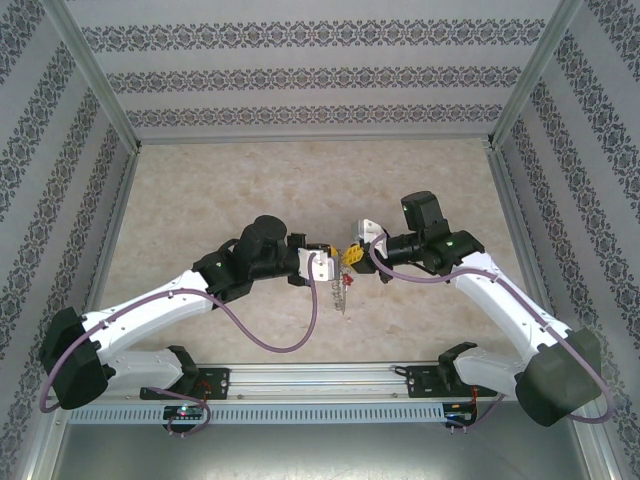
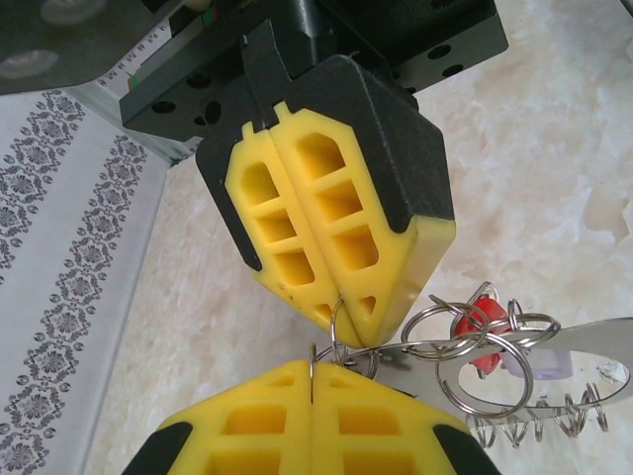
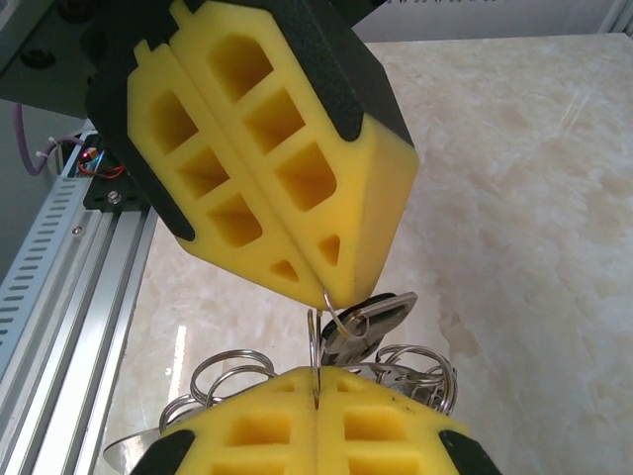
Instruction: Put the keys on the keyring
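Both clenched: left end effector [image 2: 312, 381] and right end effector [image 3: 316, 381] pinch the thin silvery wire keyring [image 2: 440, 344] above the beige marble table [image 1: 200, 200] (tips nearly touching). Wire looks light, springy, slippery: grip bare wire, not the dangling pieces.

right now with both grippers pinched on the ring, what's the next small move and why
Probably hold the left gripper firm and ease the right gripper slightly apart from it, to spread the wire. Both are shut tip to tip on the keyring wire, and the key hangs right behind the tips; whether it is threaded yet I cannot tell.
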Motion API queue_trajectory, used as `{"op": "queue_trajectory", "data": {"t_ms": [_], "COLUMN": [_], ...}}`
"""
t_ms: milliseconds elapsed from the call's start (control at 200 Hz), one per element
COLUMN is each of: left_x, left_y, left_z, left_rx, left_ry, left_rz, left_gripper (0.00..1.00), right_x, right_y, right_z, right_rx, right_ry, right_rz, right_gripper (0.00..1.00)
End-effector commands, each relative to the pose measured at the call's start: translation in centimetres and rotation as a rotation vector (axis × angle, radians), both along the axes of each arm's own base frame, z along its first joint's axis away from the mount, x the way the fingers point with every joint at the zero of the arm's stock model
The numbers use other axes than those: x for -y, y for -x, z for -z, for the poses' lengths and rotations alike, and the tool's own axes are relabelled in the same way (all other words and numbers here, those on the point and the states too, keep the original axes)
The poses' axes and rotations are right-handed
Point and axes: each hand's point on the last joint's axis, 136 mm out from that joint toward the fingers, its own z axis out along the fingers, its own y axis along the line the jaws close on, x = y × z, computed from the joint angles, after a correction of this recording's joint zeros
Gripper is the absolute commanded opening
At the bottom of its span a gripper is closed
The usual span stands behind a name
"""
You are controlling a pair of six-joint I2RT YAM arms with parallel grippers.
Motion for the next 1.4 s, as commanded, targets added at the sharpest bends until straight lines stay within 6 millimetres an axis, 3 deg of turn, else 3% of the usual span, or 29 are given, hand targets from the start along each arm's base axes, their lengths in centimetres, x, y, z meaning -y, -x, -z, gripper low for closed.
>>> {"op": "queue_trajectory", "data": {"t_ms": [0,390,839,989,1199,1394], "left_x": [-0.6,-0.6,-0.1,-0.4,-1.4,-2.1], "left_y": [0.3,0.6,0.3,0.3,0.7,2.6], "left_z": [0.2,0.2,-1.8,-2.6,-2.1,-2.3], "left_rx": [-0.012,-0.01,-0.001,0.0,-0.016,-0.041], "left_ry": [-0.002,0.011,0.064,0.084,0.06,0.05], "left_rz": [0.001,0.013,0.005,-0.008,-0.027,0.024], "left_gripper": [0.0,0.0,0.0,0.0,0.0,0.0], "right_x": [-0.1,0.1,-0.2,0.1,1.7,2.5], "right_y": [0.5,-0.6,-0.3,1.3,1.8,2.4], "right_z": [-1.7,-1.4,-0.7,-0.7,-0.6,-1.0], "right_rx": [0.065,0.024,-0.005,0.182,0.449,0.615], "right_ry": [-0.068,-0.052,-0.032,-0.04,-0.02,0.022], "right_rz": [-0.043,0.003,-0.005,-0.049,0.037,0.055], "right_gripper": [0.0,0.0,0.0,0.0,0.0,0.0]}}
